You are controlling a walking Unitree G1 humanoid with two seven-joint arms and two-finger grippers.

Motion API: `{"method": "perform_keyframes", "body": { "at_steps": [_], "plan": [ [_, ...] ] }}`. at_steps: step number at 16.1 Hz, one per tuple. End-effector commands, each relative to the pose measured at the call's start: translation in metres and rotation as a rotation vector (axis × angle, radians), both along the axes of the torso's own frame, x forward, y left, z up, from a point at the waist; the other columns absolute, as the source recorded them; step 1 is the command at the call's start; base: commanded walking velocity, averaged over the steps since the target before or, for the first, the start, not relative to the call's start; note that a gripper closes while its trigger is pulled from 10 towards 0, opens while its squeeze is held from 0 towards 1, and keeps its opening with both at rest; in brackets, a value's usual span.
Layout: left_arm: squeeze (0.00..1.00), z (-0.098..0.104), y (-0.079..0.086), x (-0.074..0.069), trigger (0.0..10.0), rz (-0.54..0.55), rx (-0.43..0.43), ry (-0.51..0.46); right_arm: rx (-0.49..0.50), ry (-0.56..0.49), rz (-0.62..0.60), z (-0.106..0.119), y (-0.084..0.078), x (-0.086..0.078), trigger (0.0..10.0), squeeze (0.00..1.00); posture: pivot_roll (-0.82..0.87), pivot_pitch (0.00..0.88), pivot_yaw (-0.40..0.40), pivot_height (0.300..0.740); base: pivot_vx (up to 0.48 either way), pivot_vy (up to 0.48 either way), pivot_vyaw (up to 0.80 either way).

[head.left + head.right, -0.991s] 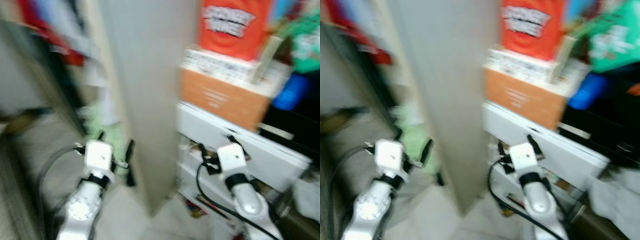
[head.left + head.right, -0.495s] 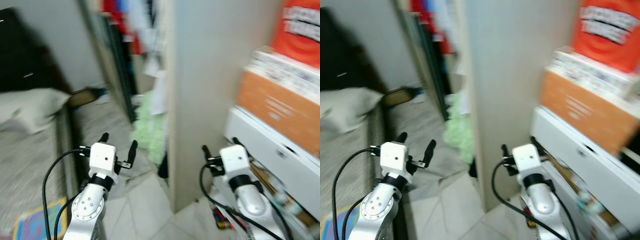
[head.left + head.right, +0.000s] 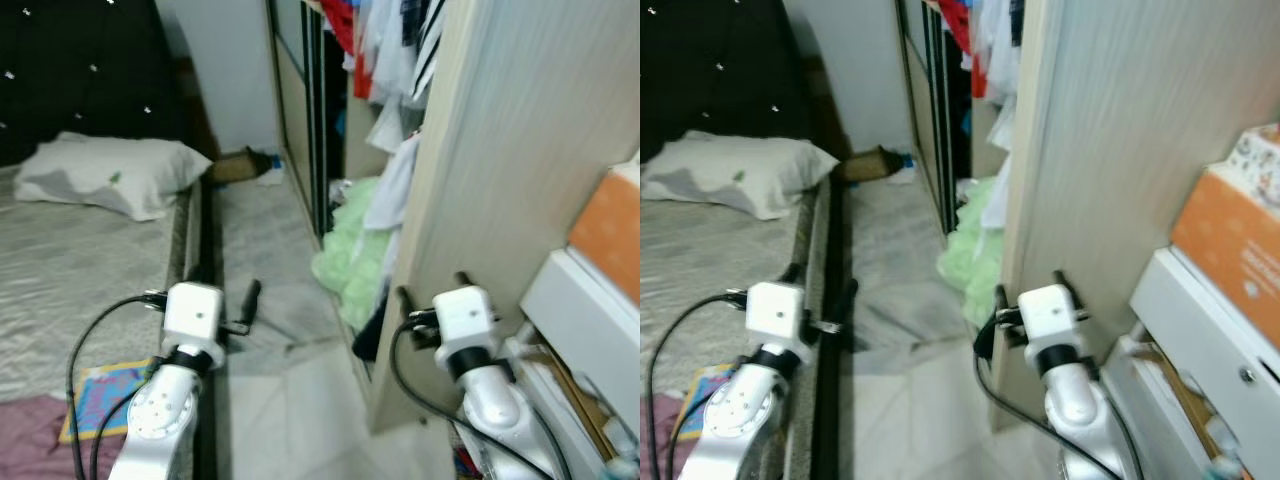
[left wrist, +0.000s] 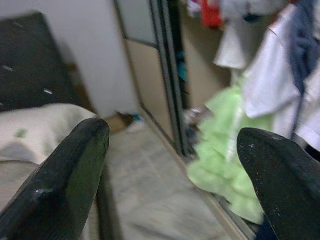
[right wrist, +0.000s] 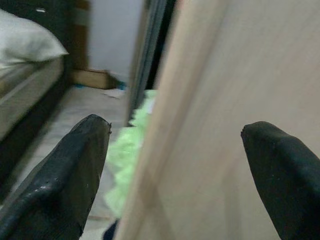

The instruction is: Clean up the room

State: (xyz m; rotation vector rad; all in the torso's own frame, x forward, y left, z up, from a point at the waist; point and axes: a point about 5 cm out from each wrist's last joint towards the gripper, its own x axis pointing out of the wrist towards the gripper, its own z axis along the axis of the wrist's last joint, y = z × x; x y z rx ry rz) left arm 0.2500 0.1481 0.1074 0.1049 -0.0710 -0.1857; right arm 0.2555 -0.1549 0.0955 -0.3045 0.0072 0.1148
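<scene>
The left gripper point(image 4: 172, 170) and right gripper point(image 5: 175, 175) are both hanging spread wide, gripping nothing. A crumpled pale green garment point(image 3: 352, 255) is spilling from the open wooden wardrobe point(image 3: 500, 150) onto the grey floor point(image 3: 260, 230), at about one o'clock from the left gripper. It is probably light, limp cloth, best pinched at a raised fold.

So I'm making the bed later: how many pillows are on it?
1. A white pillow lies at the head of the bed, against the dark headboard. Others may lie beyond the frame's left edge.
</scene>
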Motion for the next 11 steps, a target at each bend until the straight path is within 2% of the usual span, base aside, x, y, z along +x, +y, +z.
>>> {"method": "perform_keyframes", "body": {
  "at_steps": [1,5,8,11],
  "plan": [
    [0.00,0.0011,-0.0034,-0.0017,10.0,-0.013,-0.005,-0.004,-0.006,-0.015,-0.010,0.0036,-0.0044,-0.0021,10.0,0.00,-0.02,0.000,0.048,0.740,0.000,0.000,0.80],
    [0.00,0.0031,-0.0051,-0.0024,10.0,-0.017,-0.007,-0.009,0.009,-0.014,-0.015,0.0058,-0.0057,-0.0053,10.0,0.00,-0.02,0.000,0.049,0.740,0.000,0.000,0.80],
    [0.00,0.0024,-0.0017,-0.0091,10.0,0.005,-0.014,-0.001,0.004,-0.015,-0.012,0.0067,-0.0075,-0.0079,10.0,0.00,-0.01,0.000,0.043,0.740,0.000,0.000,0.80],
    [0.00,0.0025,-0.0024,-0.0065,10.0,0.006,-0.018,0.001,0.001,-0.015,-0.006,0.0071,-0.0062,-0.0061,10.0,0.00,-0.01,0.000,0.042,0.740,0.000,0.000,0.80]
  ]
}}
